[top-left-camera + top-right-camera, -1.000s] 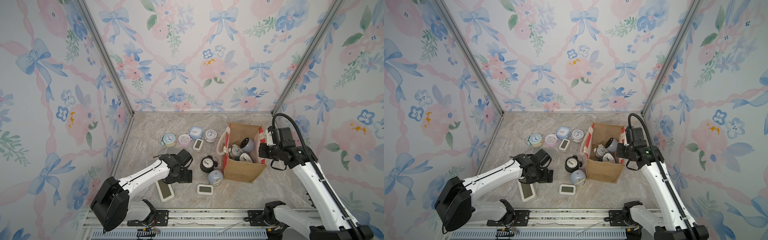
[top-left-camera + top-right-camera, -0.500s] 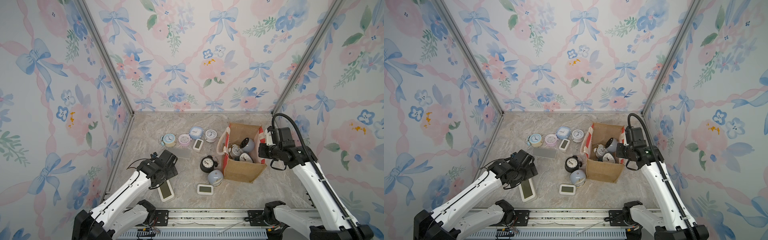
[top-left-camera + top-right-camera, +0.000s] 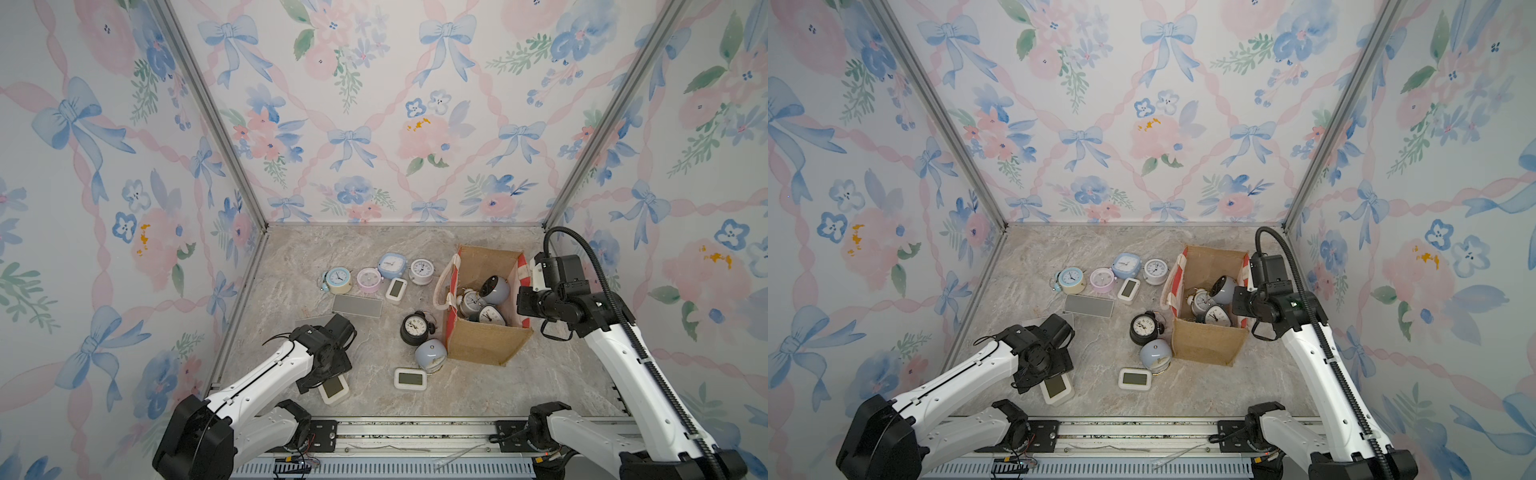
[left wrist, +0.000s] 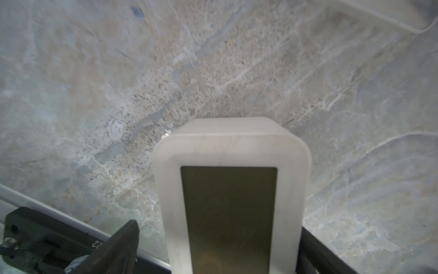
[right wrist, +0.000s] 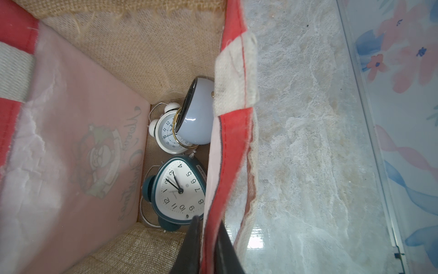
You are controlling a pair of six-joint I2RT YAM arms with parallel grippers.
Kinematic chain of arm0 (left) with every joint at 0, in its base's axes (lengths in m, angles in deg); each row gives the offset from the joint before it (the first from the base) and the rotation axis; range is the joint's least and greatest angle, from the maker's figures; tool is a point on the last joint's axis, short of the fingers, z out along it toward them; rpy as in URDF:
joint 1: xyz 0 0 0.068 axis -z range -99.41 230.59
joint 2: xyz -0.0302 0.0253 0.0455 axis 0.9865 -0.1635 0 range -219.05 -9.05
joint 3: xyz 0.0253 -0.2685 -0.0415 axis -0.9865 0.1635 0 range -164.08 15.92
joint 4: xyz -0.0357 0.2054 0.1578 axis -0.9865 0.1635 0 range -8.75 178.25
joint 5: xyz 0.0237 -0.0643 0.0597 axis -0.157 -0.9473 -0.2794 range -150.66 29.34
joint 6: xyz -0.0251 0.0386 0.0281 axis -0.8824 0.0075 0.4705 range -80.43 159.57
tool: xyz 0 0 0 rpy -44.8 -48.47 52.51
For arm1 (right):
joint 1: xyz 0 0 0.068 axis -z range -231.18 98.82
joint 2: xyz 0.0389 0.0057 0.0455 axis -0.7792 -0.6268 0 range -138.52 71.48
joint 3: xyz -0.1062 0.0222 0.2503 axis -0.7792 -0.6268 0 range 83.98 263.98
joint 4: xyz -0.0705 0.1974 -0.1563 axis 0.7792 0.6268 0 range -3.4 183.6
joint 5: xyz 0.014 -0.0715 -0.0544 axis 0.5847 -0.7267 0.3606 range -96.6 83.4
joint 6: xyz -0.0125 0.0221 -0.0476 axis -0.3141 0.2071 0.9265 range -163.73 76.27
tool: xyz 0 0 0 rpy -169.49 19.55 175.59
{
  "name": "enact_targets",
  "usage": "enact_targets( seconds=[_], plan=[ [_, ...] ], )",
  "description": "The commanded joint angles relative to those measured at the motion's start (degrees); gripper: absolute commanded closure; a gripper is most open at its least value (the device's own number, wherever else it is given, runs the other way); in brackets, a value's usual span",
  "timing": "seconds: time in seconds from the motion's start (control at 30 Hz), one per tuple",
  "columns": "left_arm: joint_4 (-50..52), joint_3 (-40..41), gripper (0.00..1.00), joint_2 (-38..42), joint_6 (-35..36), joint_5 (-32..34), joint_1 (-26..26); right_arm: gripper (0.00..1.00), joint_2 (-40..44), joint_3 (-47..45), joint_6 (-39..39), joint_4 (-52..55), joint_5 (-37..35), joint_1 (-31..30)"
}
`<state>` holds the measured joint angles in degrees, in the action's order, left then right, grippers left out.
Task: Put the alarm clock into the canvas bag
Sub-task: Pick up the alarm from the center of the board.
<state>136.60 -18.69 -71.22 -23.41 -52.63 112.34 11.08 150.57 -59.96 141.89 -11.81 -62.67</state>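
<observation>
Two arms reach over the marble tabletop (image 3: 374,249). At the left front, the left gripper (image 3: 322,376) hangs over a white digital alarm clock (image 4: 227,189) that lies face up near the front rail. In the left wrist view its fingers (image 4: 123,244) stand apart on either side of the case, one clear of it; whether the other touches cannot be told.

Behind lies a flat grey panel (image 3: 357,306), then a row: cream round clock (image 3: 338,280), pink round clock (image 3: 368,279), blue square clock (image 3: 392,264) and white round clock (image 3: 422,271).

Toward the middle, a black twin-bell clock (image 3: 414,328) stands just beside a pale blue dome clock (image 3: 431,353).

Right of centre, the canvas bag (image 3: 484,345) stands upright and open, holding a white twin-bell clock (image 5: 166,132), a blue-grey dome clock (image 5: 196,118) and a teal clock (image 5: 181,189). The right gripper (image 3: 524,305) has its fingers pressed together on the rim of the bag's red side panel.
</observation>
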Motion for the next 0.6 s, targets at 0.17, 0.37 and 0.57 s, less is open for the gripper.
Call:
enact_targets(
  seconds=[0.17,0.37,0.57],
  plan=[
    [-5.9,2.6,0.14,-0.2,4.0,-5.5,-1.2,0.86,0.1,-0.1,0.6,0.1,-0.2,-0.9],
    [-5.7,2.1,0.25,1.1,4.9,-5.9,-1.8,0.86,0.0,0.0,0.6,0.3,-0.4,-0.9],
    [-5.6,-1.2,0.33,2.5,6.6,-6.1,-2.5,0.87,-0.1,0.3,0.6,0.4,-0.4,-0.9]
  ],
)
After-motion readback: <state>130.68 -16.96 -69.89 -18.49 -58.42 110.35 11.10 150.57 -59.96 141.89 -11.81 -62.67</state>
